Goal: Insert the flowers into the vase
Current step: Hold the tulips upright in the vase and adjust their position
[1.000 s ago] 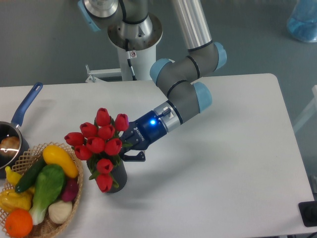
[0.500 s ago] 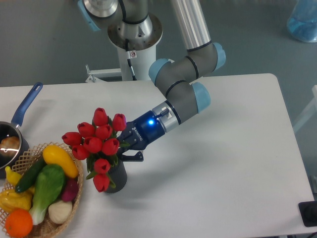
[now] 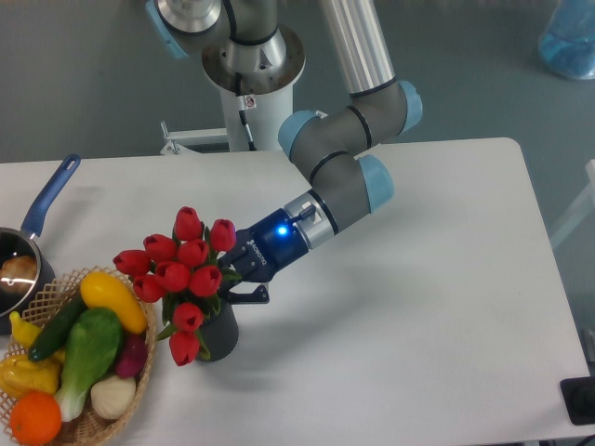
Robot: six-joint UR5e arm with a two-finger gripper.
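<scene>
One shift: the red tulip bunch point(image 3: 178, 275) has been carried slightly down-left over the ribbed dark vase point(image 3: 219, 336), so insertion looks nearly done
Axis: stems angled down into the vase, buds up-left of it
Gripper point(image 3: 234, 280): clamped on the stems beside the vase rim

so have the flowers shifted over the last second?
Yes. The flowers have moved slightly left and down, toward the wicker basket, settling lower over the vase; the basket itself has not moved.
</scene>
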